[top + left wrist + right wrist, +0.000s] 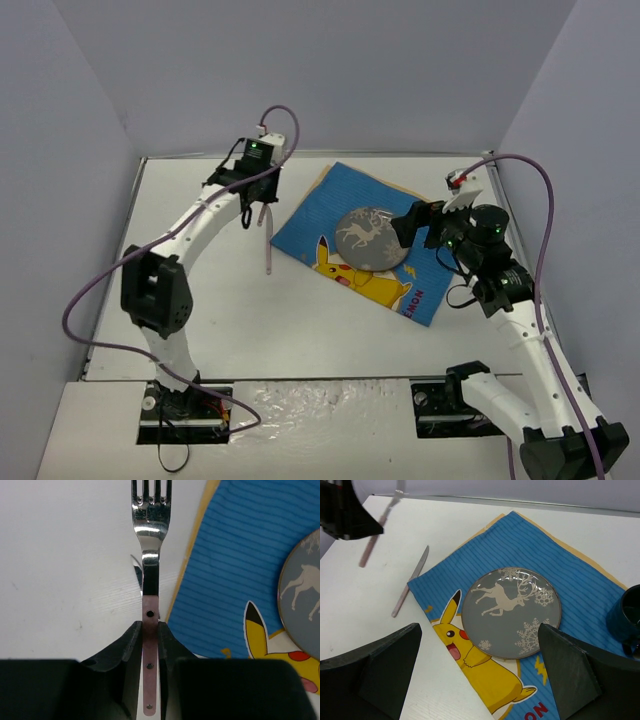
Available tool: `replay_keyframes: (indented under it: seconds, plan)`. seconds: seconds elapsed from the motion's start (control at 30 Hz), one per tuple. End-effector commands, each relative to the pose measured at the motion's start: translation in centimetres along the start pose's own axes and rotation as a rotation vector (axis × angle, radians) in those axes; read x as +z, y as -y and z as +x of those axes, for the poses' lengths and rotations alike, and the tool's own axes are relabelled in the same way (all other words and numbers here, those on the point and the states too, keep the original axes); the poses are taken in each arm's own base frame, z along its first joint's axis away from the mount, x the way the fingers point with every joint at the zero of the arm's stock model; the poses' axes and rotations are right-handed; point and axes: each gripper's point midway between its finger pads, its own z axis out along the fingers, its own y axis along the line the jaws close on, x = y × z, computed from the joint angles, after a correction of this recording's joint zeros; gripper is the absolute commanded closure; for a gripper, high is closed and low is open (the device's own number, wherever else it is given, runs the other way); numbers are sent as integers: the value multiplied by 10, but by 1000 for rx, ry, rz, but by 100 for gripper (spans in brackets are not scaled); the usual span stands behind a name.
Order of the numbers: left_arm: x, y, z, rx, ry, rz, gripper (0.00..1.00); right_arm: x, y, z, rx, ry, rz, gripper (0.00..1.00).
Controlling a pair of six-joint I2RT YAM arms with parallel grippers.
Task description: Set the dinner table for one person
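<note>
My left gripper (256,190) (150,625) is shut on the pink handle of a fork (150,545), held above the white dinner table (300,320) just left of the blue cartoon placemat (330,200). In the right wrist view the fork (376,534) hangs tilted, tines up. A pink-handled knife (268,250) (410,582) lies on the table beside the placemat's left edge. A grey reindeer plate (372,238) (511,612) sits on the placemat. My right gripper (420,225) (479,630) hovers open over the placemat's right part, holding nothing.
A dark blue mug (627,615) stands on the placemat at its right side, close to my right fingers (570,665). Grey walls enclose the table on three sides. Bare tabletop (200,290) stretches left and in front of the placemat.
</note>
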Motion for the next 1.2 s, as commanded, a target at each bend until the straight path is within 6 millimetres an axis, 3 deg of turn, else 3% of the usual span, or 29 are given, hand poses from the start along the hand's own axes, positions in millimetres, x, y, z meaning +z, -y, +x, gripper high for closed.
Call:
replay_keyframes:
  seconds: [0.0,0.2,0.4,0.73,1.03,1.1,1.17]
  plan:
    - [25,37,-12,209,-33,96,100,-15,-6,-34,-37,101,5,2]
    - [61,91,-14,264,-54,217,100,-22,0,-24,-13,58,51,2]
    - [97,118,0,222,-88,247,100,-27,1,-20,16,36,69,2]
    - [130,134,27,218,-146,254,100,-30,5,-15,47,23,95,2]
    - [145,127,49,233,-204,214,100,-32,6,-8,56,11,101,2]
    - [146,125,49,227,-206,205,91,-33,5,-8,56,11,100,1]
    - [143,125,47,216,-205,198,74,-33,5,-8,53,11,99,1]
